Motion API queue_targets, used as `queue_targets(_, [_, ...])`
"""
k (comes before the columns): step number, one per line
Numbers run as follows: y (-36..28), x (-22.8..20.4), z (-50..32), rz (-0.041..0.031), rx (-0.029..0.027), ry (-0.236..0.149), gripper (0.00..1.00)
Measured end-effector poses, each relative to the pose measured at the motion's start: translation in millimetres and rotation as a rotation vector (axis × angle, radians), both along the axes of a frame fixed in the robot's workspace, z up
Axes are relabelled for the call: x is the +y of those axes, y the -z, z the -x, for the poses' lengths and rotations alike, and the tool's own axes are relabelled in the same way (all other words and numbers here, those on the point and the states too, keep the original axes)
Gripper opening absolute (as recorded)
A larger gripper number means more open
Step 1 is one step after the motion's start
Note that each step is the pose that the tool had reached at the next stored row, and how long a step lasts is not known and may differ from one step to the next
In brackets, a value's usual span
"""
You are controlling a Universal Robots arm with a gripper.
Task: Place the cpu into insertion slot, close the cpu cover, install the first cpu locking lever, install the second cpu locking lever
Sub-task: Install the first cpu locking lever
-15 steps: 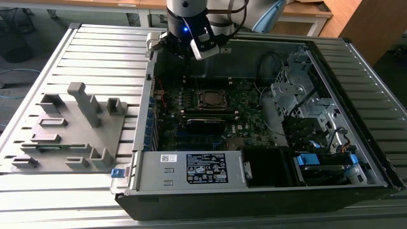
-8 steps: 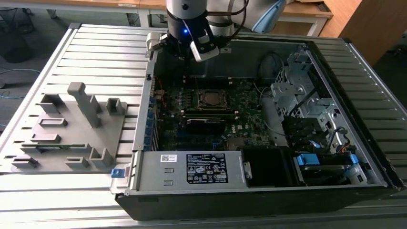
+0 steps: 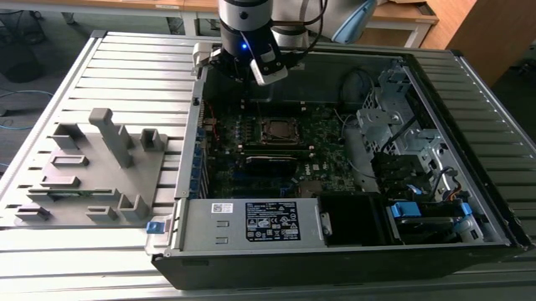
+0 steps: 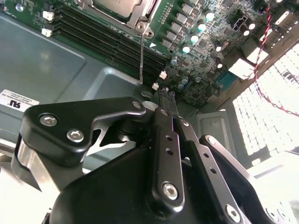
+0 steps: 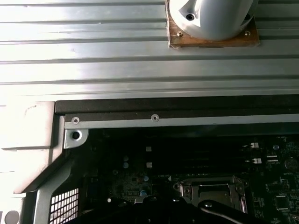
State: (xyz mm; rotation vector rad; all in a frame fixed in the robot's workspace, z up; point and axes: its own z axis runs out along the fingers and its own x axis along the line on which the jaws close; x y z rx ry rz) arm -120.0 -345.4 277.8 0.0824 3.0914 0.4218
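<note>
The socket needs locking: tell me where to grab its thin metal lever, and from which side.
Grab the lever near its free tip, away from the socket; the other end sits at the socket's corner. It is a thin bare rod over the memory slots, so probably come from above, straddling it.

We see the arm (image 3: 245, 15) at the top edge of the exterior view, pointing almost straight down. Its dark wrist (image 3: 243, 56) shows a small blue light (image 3: 243, 45) and carries a pale mount (image 3: 270, 70) on the side toward the exterior view's right. In the second wrist view we look along the gripper (image 4: 167, 95). Its black links (image 4: 70, 126) spread wide behind, and its two slim fingers (image 4: 163, 140) lie side by side, their tips meeting. In the first wrist view we see the arm's pale round base (image 5: 210, 16).
</note>
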Motion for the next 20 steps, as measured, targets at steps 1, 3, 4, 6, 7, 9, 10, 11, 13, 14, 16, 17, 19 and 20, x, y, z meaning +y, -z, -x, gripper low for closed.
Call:
queue_targets(1, [0.2,0.0,0.0,-0.0012,-0.0002,0.000,0.11])
queue_targets(3, [1.2,-0.1,-0.1,-0.0134,-0.0002,0.000,0.11])
queue_targets(4, [1.3,-0.1,0.0,-0.0193,-0.0001,0.000,0.11])
queue_targets(6, [1.3,0.0,0.0,-0.0198,-0.0002,0.000,0.11])
queue_targets(7, [2.0,-0.1,0.0,-0.0201,-0.0004,0.000,0.11])
queue_targets(9, [4.9,-0.2,0.0,-0.0199,-0.0001,0.000,0.11])
queue_targets(10, [6.6,-0.3,0.0,-0.0199,-0.0002,0.000,0.11])
queue_targets(11, [7.5,-0.3,0.0,-0.0200,-0.0002,0.000,0.11])
queue_targets(13, [7.6,-0.4,0.0,-0.0197,0.0000,0.000,0.11])
queue_targets(14, [7.6,-0.4,0.0,-0.0196,0.0001,0.000,0.11])
queue_targets(16, [8.9,-0.3,-0.4,-0.0201,-0.0003,0.000,0.11])
queue_targets(17, [10.0,-0.3,-0.6,-0.0200,-0.0002,0.000,0.11])
queue_targets(19, [11.9,-0.3,-0.9,-0.0200,-0.0002,0.000,0.11])
queue_targets(20, [11.9,-0.3,-0.9,-0.0199,-0.0001,0.000,0.11])
